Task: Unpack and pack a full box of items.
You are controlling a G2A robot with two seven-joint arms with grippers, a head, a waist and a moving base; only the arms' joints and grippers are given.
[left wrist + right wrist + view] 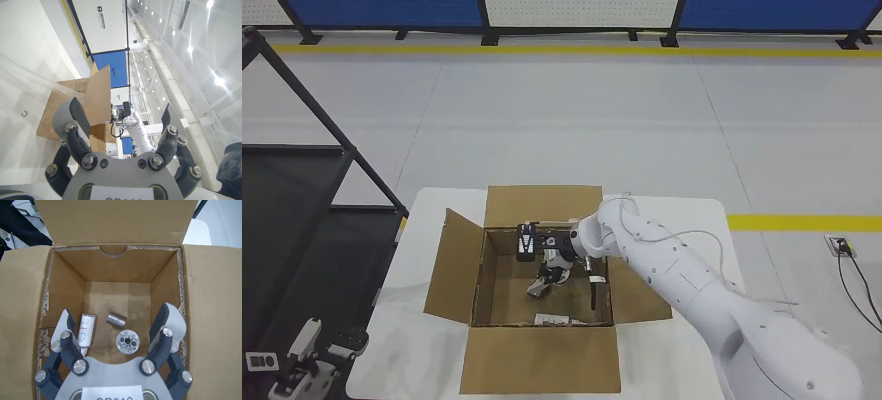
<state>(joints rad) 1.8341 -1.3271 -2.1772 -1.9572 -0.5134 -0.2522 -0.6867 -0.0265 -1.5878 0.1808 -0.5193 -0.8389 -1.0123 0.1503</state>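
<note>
An open cardboard box (478, 285) (117, 262) (98, 94) stands on the white table (682, 215) with all its flaps folded out. On its floor lie a white tube (87, 330) (554, 319), a short metal cylinder (116, 320) and a round toothed metal disc (127, 342). My right gripper (116, 308) (545, 280) hangs open inside the box above these parts, holding nothing. My left gripper (121, 103) (307, 355) is open and empty, off the table's near left corner, pointing up past the box's side.
A black frame rack (302, 200) stands left of the table. A small C-shaped ring (24, 113) lies on the table beside the box. A dark wrapped object (230, 162) sits at the edge of the left wrist view.
</note>
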